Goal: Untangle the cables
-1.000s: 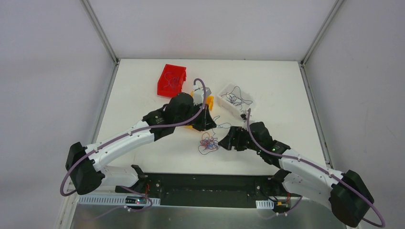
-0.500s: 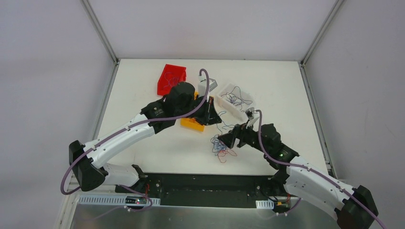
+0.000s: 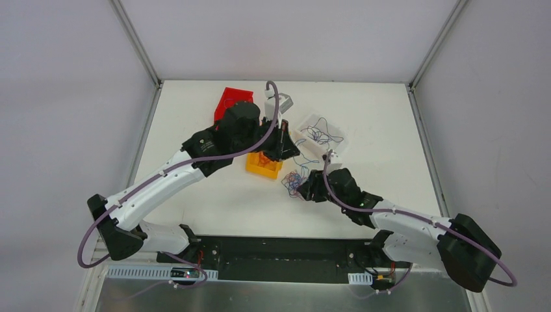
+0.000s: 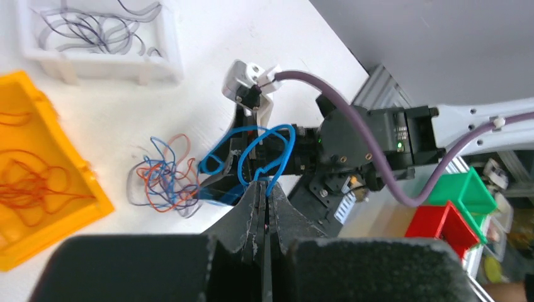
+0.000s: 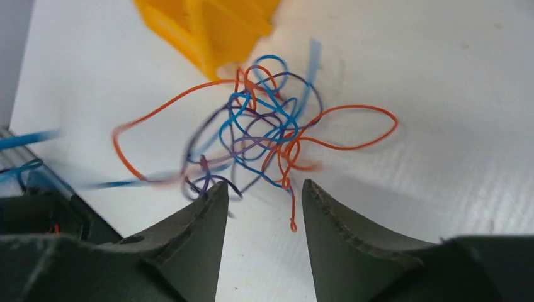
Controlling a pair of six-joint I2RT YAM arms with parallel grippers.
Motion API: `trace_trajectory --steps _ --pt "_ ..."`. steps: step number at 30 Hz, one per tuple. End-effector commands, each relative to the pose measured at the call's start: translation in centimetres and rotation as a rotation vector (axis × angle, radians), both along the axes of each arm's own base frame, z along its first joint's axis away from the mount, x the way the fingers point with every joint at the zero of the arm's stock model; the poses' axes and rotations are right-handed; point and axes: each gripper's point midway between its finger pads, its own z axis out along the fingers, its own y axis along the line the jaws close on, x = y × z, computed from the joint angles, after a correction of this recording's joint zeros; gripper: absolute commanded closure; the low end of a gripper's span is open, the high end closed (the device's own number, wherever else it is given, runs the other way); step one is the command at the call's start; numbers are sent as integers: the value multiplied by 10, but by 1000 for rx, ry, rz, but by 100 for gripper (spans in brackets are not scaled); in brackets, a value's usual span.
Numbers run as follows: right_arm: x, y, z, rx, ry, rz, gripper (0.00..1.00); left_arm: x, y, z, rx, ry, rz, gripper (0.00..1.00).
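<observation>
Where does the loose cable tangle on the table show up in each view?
Top external: cable tangle, mid-table, right of the yellow bin.
Left wrist: left of centre.
Right wrist: upper centre.
Shared landmark: yellow bin, beside the tangle in all three.

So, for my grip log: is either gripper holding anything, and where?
Left gripper pinches a blue cable at the base of its loops. Right gripper is open, holding nothing.
</observation>
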Motion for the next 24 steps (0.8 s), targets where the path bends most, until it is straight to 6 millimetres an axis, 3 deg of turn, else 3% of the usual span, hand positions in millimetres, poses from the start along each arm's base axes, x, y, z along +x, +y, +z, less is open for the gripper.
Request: trace_trajectory --steps 1,4,9,14,19,21,24 --pt "12 -29 -25 -24 123 -276 50 15 30 72 -29 -212 117 100" --pt "1 -44 -44 -39 200 -340 50 26 56 99 0 -309 214 100" --pt "-4 -72 -45 -60 215 -454 50 45 106 132 58 -472 409 100" --pt "-1 -99 -32 -80 167 -567 46 59 144 143 149 -573 547 100" --pt "6 -119 -22 -102 133 -674 38 75 176 136 313 -648 658 100" --pt "7 -116 -17 -121 122 -642 36 76 181 135 333 -653 676 100" --pt "5 -89 -7 -110 104 -463 30 71 172 136 299 -654 618 100"
